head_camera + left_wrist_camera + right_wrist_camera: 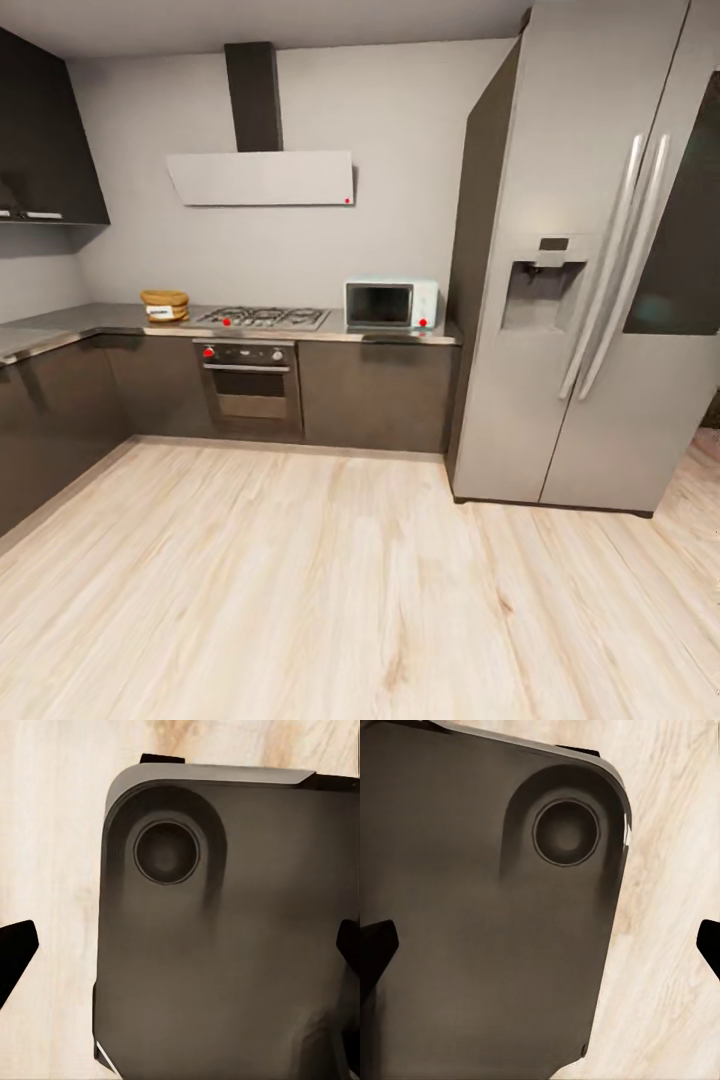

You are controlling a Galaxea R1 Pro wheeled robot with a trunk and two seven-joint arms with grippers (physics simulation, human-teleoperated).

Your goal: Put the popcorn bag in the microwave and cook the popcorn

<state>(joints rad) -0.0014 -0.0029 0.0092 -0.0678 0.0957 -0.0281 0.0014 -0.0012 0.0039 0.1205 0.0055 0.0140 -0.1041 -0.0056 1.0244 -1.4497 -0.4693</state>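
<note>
Across the room in the head view, the tan popcorn bag [165, 305] stands on the grey countertop [105, 319], left of the hob. The mint-blue microwave [390, 304] sits at the counter's right end with its dark door closed. In the left wrist view, my left gripper [180, 951] is open, its dark fingertips [15, 954] far apart over my own dark base panel [225, 945]. In the right wrist view, my right gripper [540, 945] is also open and holds nothing, hanging over the base and the wooden floor.
A gas hob [262, 318] and a built-in oven [248, 380] lie between bag and microwave, under a range hood [262, 178]. A tall steel fridge [590, 260] stands at right. Dark cabinets [50, 420] run along the left. Pale wood floor [300, 580] stretches toward the counter.
</note>
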